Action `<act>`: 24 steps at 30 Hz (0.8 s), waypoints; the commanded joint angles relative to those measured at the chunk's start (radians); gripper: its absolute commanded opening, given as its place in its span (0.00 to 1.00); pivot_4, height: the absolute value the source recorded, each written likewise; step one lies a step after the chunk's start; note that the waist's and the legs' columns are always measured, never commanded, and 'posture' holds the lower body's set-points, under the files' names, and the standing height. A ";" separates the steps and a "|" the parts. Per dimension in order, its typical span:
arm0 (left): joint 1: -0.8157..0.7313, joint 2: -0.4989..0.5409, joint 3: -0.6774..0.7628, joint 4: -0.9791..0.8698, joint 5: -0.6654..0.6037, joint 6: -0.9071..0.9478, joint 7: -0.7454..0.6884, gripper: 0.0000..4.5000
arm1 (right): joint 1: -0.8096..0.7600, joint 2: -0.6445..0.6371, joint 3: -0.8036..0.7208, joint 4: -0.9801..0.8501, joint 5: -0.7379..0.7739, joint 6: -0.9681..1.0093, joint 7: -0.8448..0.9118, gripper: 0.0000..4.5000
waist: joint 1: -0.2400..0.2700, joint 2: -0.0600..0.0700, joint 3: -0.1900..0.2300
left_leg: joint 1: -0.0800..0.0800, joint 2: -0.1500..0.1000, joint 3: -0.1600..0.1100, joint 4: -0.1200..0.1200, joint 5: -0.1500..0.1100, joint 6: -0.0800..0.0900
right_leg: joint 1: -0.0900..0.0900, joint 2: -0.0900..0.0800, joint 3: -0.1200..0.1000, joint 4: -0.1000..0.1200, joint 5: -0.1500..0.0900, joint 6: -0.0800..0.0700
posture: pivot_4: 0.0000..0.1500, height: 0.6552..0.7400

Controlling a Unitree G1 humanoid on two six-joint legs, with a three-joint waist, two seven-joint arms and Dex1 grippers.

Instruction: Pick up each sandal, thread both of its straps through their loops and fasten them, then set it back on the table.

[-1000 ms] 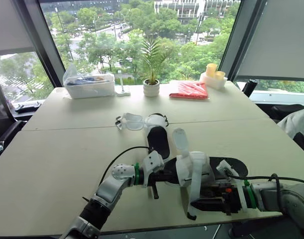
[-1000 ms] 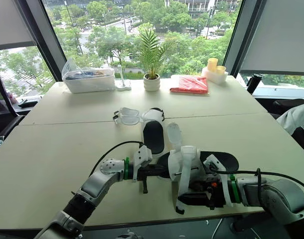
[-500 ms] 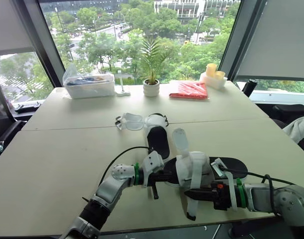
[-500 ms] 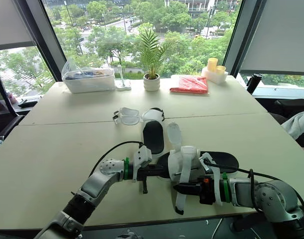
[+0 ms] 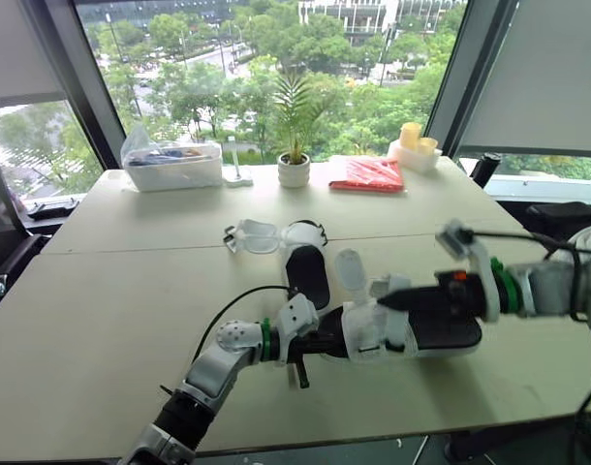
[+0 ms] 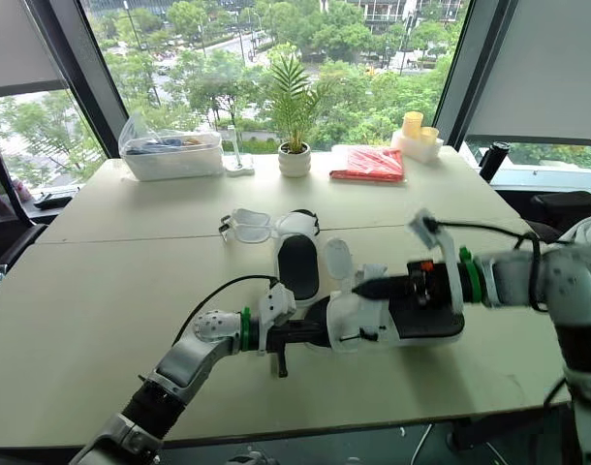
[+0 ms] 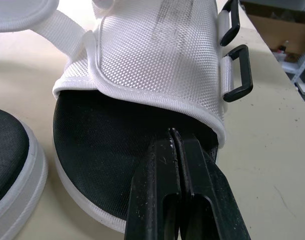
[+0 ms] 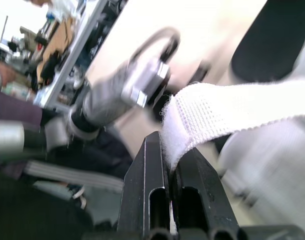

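Note:
A white sandal (image 5: 373, 331) with a black insole lies flat near the table's front edge. My left gripper (image 5: 323, 345) reaches into its toe opening. Its shut fingers (image 7: 162, 165) rest on the black insole under the white upper. Two black loops (image 7: 238, 74) stick out from that upper. My right gripper (image 5: 385, 303) hovers just above the sandal, shut on the end of a white strap (image 8: 232, 110). The second sandal (image 5: 307, 273) lies farther back with its straps (image 5: 254, 235) spread open.
Along the far edge stand a clear plastic box (image 5: 172, 165), a small potted plant (image 5: 295, 167), a red bag (image 5: 370, 175) and yellow cups (image 5: 415, 143). The table's front edge (image 5: 373, 426) runs close below the sandal.
My right gripper shut on the strap that hung over the sandal's front. It has risen from near the table's front edge to above the sandal. The left arm has stayed put.

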State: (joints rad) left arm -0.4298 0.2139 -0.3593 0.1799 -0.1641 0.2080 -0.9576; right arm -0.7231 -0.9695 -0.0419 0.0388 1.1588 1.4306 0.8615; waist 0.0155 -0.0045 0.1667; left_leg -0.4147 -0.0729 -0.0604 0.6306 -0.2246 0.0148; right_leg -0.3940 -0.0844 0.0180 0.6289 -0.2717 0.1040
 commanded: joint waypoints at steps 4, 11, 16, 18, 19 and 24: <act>0.020 -0.001 -0.012 0.014 0.017 0.022 0.013 0.00 | -0.153 0.047 0.247 0.250 -0.293 -0.144 0.208 0.01 | 0.000 0.001 0.000 | -0.007 -0.001 0.001 0.001 0.000 0.000 | -0.007 -0.001 0.000 0.001 0.002 0.004 | 1.00 1.00; 0.036 -0.001 -0.007 -0.007 0.016 0.034 0.030 0.00 | -0.212 0.071 0.399 0.384 -0.524 -0.307 0.391 0.01 | -0.002 0.001 0.000 | -0.012 -0.002 0.001 0.002 0.000 0.000 | -0.012 -0.001 0.000 0.001 0.005 0.007 | 1.00 1.00; 0.042 0.000 -0.006 -0.018 0.013 0.041 0.039 0.00 | -0.233 0.088 0.437 0.447 -0.642 -0.386 0.479 0.01 | -0.002 0.001 -0.001 | -0.012 -0.002 0.001 0.002 0.000 0.000 | -0.012 -0.001 0.000 0.002 0.005 0.007 | 1.00 1.00; 0.044 0.001 -0.006 -0.022 0.013 0.043 0.041 0.00 | -0.237 0.091 0.443 0.452 -0.671 -0.405 0.514 0.01 | -0.002 0.001 -0.001 | -0.012 -0.003 0.001 0.002 0.000 0.000 | -0.012 -0.001 0.000 0.002 0.005 0.007 | 1.00 1.00; 0.045 0.002 -0.006 -0.024 0.013 0.043 0.042 0.00 | -0.238 0.091 0.445 0.451 -0.685 -0.416 0.530 0.01 | -0.002 0.001 -0.001 | -0.012 -0.003 0.001 0.002 0.000 0.000 | -0.012 -0.001 0.000 0.002 0.005 0.007 | 1.00 1.00; 0.049 0.005 -0.006 -0.031 0.013 0.046 0.044 0.00 | -0.233 0.085 0.430 0.389 -0.716 -0.429 0.576 0.01 | -0.002 0.001 -0.001 | -0.012 -0.003 0.000 0.002 0.000 0.000 | -0.013 -0.001 0.000 0.002 0.005 0.007 | 1.00 1.00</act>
State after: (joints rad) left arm -0.4038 0.2061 -0.3578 0.1329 -0.1653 0.2286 -0.9214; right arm -0.9429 -0.8747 0.4072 0.4678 0.4532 1.0054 1.4215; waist 0.0136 -0.0032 0.1660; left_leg -0.4262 -0.0756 -0.0599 0.6320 -0.2250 0.0144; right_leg -0.4066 -0.0855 0.0185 0.6306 -0.2664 0.1107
